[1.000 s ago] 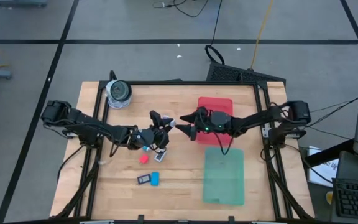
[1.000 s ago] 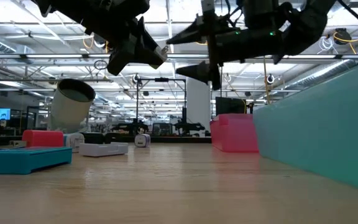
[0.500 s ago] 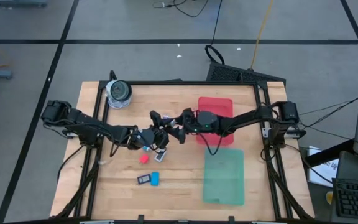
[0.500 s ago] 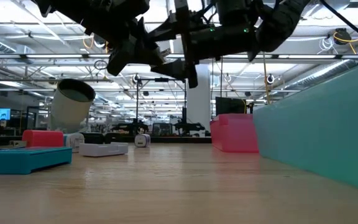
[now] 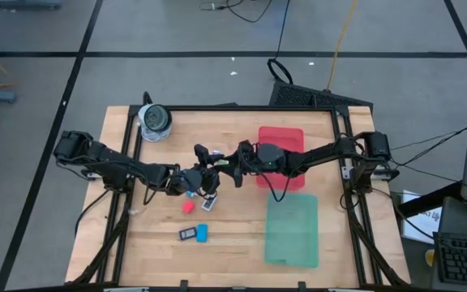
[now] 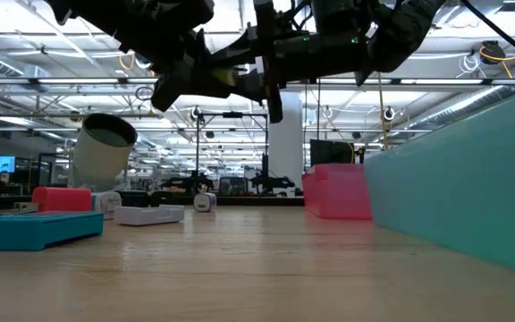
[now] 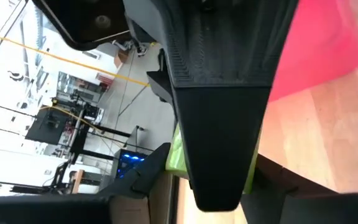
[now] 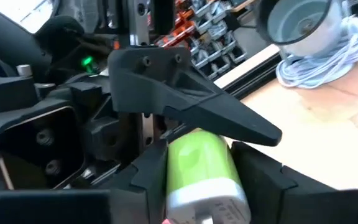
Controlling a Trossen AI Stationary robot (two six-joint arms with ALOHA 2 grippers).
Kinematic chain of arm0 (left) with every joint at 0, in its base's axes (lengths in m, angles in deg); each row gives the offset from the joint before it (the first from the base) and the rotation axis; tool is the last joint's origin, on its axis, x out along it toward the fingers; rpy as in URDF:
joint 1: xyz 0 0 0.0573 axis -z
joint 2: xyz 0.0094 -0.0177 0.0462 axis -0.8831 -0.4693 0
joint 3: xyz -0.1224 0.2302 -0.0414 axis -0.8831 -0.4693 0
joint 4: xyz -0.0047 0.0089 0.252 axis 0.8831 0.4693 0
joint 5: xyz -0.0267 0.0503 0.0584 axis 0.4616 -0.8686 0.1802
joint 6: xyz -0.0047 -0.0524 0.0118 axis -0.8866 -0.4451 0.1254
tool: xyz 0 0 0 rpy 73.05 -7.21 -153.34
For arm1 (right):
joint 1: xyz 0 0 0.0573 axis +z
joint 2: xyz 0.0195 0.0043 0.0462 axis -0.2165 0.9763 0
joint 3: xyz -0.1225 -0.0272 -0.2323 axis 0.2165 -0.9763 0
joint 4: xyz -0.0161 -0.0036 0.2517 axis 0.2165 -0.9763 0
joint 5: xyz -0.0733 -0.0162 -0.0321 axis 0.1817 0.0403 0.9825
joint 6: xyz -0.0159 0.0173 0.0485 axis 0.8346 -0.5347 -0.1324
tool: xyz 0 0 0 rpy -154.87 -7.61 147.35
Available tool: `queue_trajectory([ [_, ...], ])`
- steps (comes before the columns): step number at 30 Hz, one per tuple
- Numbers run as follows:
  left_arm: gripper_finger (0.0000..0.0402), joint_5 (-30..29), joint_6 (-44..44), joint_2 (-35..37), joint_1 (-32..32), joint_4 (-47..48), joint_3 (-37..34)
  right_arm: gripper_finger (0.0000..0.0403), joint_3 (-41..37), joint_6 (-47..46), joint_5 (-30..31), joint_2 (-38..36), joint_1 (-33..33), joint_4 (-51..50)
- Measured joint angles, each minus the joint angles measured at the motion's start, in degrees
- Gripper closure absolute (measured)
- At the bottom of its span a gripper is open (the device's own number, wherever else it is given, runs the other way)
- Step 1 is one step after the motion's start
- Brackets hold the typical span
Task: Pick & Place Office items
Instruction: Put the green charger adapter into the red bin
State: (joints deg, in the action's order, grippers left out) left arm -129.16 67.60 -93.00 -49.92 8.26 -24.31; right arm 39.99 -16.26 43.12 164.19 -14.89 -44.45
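Grippers (image 5: 214,169) together above table (image 5: 242,243) centre

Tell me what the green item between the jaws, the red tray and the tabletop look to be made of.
Green item: likely smooth plastic, evenly lime with a soft sheen, and a pale silvery end band, perhaps metal. Red tray: probably matte plastic, uniformly coloured with rounded corners. Tabletop: light wood, showing plank seams and grain.

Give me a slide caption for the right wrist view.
Mid-air handover: right gripper and left gripper both on a green office item, grey open cylinder beyond.
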Motion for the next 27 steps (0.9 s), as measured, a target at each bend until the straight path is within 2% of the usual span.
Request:
queue_trajectory([
  [6, 0.0286, 0.04, -5.05, 0.0, 0.14, 0.75, -0.02, 0.0265, 0.0, 0.06, -3.43, 0.02, -0.1, 0.39],
  [13, 0.0266, -0.13, -11.42, 0.4, 3.42, -0.31, -0.02, 0.0265, 0.04, 0.04, -12.26, -1.89, -1.7, -2.18],
  [18, 0.025, 0.29, -17.36, 2.38, 6.04, 0.49, -0.01, 0.0265, -0.04, 4.18, -12.62, -6.65, -2.68, -10.86],
  [21, 0.0243, 3.64, -20.54, 4.57, 6.64, 4.96, -0.02, 0.0265, -0.05, 8.42, -12.11, -11.13, -2.86, -19.94],
  [23, 0.0239, 8.41, -23.43, 6.62, 6.29, 7.63, -0.02, 0.0265, -0.04, 11.43, -11.49, -13.85, -2.46, -26.01],
  [27, 0.0243, 18.71, -27.6, 11.77, 4.6, 10.21, -2.25, 0.0265, -1.74, 16.21, -4.85, -19.43, 0.4, -35.03],
])
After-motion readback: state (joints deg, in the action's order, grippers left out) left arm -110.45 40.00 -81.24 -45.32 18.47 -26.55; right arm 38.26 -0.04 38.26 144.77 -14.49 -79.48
